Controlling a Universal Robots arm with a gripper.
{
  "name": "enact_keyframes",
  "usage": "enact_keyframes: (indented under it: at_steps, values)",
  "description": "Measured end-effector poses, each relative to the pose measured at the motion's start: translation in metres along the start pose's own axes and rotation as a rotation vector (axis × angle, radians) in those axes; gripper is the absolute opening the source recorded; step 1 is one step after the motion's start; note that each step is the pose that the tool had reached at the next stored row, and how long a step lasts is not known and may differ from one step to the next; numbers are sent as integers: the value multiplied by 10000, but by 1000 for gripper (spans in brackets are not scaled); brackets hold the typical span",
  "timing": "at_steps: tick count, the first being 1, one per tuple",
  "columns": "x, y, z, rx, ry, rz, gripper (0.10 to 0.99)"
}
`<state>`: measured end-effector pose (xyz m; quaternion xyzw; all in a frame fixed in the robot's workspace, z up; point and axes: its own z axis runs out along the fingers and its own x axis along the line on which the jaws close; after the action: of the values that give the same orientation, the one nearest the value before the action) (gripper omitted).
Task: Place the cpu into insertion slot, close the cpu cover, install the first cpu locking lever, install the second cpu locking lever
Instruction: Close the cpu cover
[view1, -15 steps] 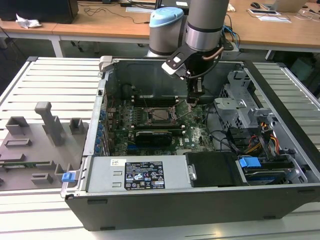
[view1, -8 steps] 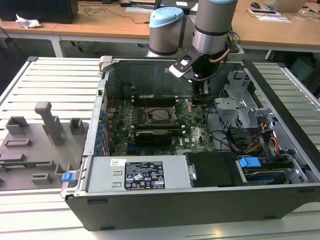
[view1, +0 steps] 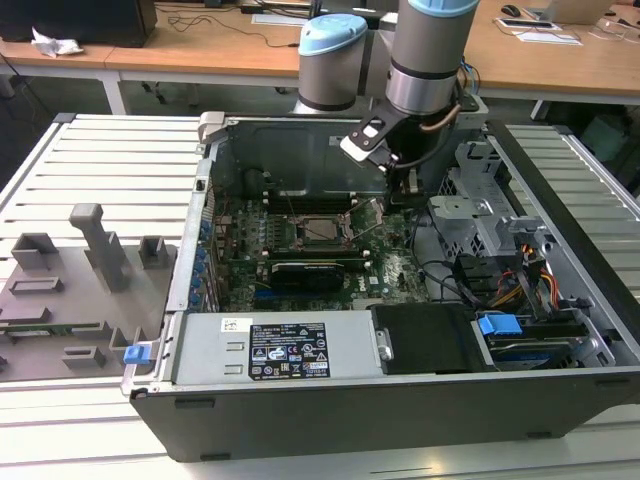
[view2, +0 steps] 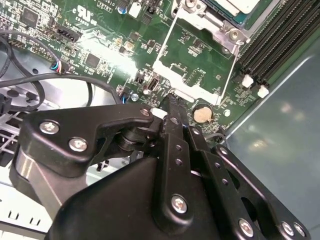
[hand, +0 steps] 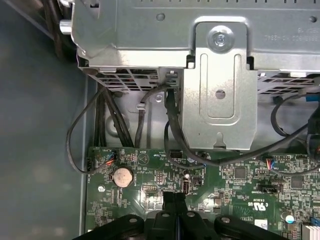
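The silvery cpu (view1: 322, 229) lies in the insertion slot (view1: 300, 236) in the middle of the green board; in the second wrist view the cpu (view2: 241, 4) is at the picture's edge in the metal-rimmed slot (view2: 216, 24). The cpu cover (view2: 163, 44) is swung open, and green board shows through its square window. My gripper (view1: 406, 188) hangs over the board to the exterior view's right of the slot. Its black fingers (view2: 170, 107) are shut together with nothing between them, their tip close to the open cover's outer edge. The same shut gripper (hand: 175, 199) shows in the first wrist view.
A coin battery (view2: 202, 115) sits by the fingertips. Long black memory slots (view2: 280, 40) flank the slot. A metal drive cage (hand: 215, 75) with black cables (hand: 172, 130) stands beyond the board. A long black card (view1: 315, 270) and power supply (view1: 270, 350) lie nearer. A grey fixture tray (view1: 70, 290) rests outside.
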<state>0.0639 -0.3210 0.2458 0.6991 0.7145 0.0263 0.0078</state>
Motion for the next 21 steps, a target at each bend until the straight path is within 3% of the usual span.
enact_keyframes:
  at_steps: [2,6,8,11,17,21]
  values:
    - [0,1,11,34,1,-9,106]
    - [0,0,7,300,8,1,106]
    - [0,0,-1,346,10,4,106]
    - [1,-18,-23,353,11,3,106]
    - [4,-149,-34,353,10,3,106]
    - [5,-191,-36,353,10,4,106]
